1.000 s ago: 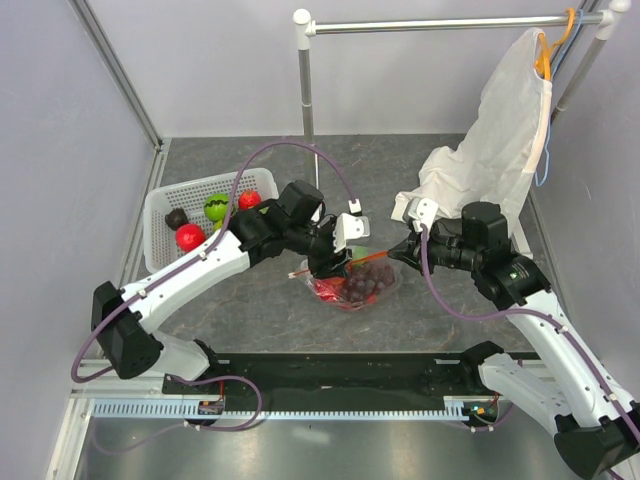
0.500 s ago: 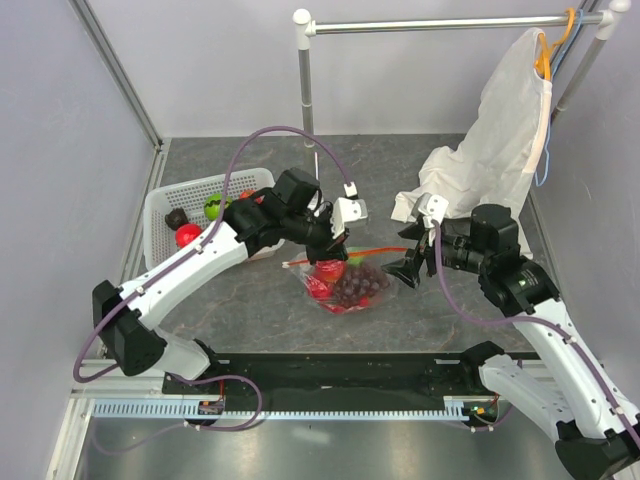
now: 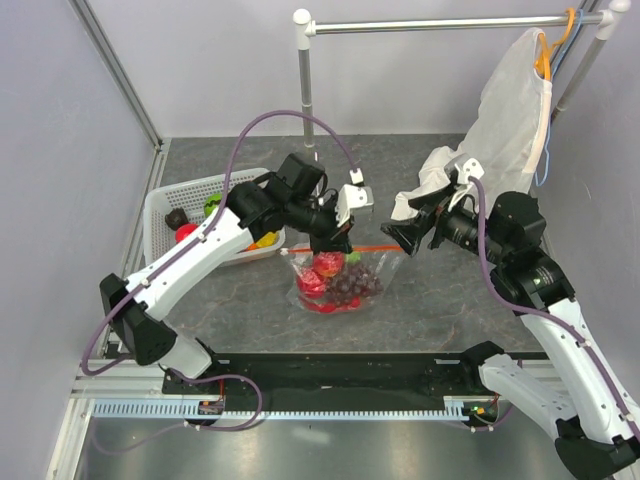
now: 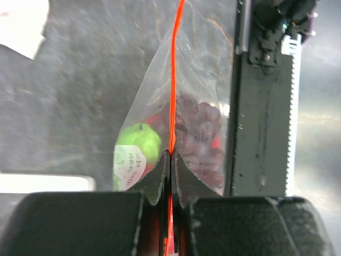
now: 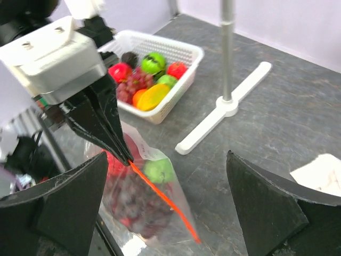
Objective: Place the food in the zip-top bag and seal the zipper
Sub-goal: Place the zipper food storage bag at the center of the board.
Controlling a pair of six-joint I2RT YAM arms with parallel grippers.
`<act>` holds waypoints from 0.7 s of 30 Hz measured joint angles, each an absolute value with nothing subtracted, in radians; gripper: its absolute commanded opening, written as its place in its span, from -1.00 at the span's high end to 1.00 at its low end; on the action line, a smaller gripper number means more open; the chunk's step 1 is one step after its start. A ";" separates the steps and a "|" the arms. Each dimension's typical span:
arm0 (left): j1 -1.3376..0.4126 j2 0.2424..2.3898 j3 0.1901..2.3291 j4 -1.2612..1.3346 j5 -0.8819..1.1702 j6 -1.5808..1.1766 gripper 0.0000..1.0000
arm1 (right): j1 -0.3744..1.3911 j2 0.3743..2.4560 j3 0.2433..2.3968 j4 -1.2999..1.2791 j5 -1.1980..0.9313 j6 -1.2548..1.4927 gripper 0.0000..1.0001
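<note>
So the right pincer (image 3: pixel 398 237) is pulling back from the zipper (image 3: pixel 372 247) now, with its jaws spread wide and gripping nothing. The left pincer (image 3: pixel 335 243) is lifting higher than before, reaching down from the basket side. It's pinching tight on the zipper and dangling the zip-top bag (image 3: pixel 340 292) over the surface (image 3: pixel 450 310). Grapes (image 3: pixel 354 288), a red apple (image 3: pixel 328 265) and a green piece (image 4: pixel 137 143) are sitting inside the bag. More food (image 5: pixel 152 66) is lying in the white basket (image 3: pixel 163 203).

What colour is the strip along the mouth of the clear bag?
Orange-red. The strip shows best in the left wrist view.
</note>
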State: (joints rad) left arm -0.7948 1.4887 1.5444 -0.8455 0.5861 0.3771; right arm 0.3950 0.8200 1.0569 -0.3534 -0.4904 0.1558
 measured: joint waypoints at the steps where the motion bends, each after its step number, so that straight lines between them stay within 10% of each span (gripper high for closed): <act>1: -0.790 1.505 1.569 -0.845 0.586 0.385 0.96 | 0.395 0.826 1.064 -0.351 -0.466 0.173 -0.96; 12: -0.735 1.795 1.948 -0.858 0.573 0.549 0.96 | 0.385 0.875 1.149 -0.335 -0.197 0.225 -0.96; 21: -0.806 1.803 1.679 -0.764 0.562 0.575 0.96 | 0.382 0.835 1.137 -0.326 -0.097 0.197 -0.96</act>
